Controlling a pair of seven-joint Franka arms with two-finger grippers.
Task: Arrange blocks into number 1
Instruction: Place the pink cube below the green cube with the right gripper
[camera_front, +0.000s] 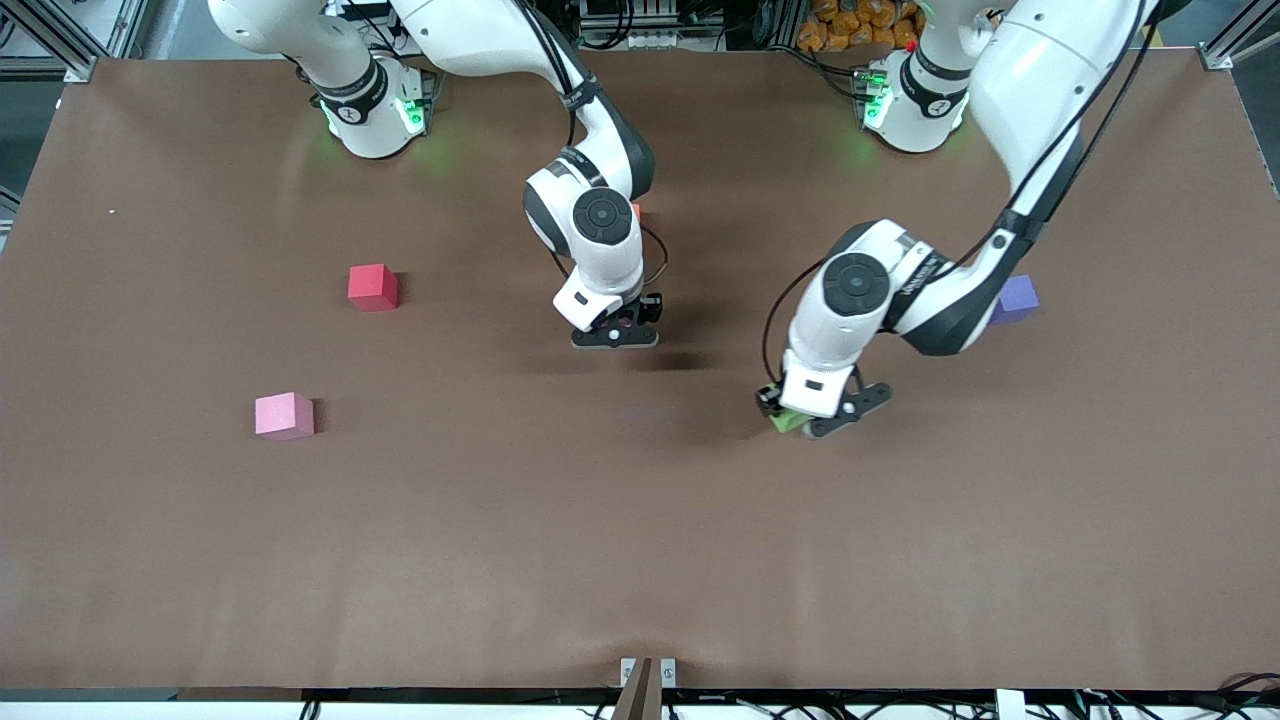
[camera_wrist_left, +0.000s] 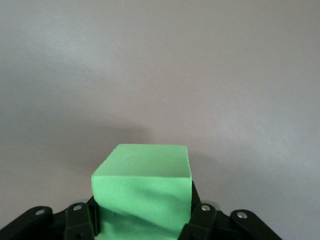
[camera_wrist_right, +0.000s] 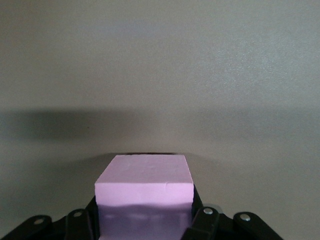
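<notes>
My left gripper (camera_front: 815, 420) (camera_wrist_left: 142, 220) is shut on a green block (camera_wrist_left: 142, 185), with a fingertip pressed against each side. A corner of that green block (camera_front: 783, 421) shows under the hand, low over the table's middle toward the left arm's end. My right gripper (camera_front: 615, 335) (camera_wrist_right: 144, 220) is shut on a pale pink-lilac block (camera_wrist_right: 144, 185) and hangs over the table's middle; its hand hides that block in the front view. A pink block (camera_front: 284, 416) lies alone toward the right arm's end. An orange sliver (camera_front: 637, 211) peeks out from the right arm's wrist.
A red cube (camera_front: 373, 287) sits farther from the front camera than the pink block. A purple cube (camera_front: 1018, 298) lies partly hidden by the left arm's forearm. The brown table (camera_front: 640, 560) stretches bare toward the front camera.
</notes>
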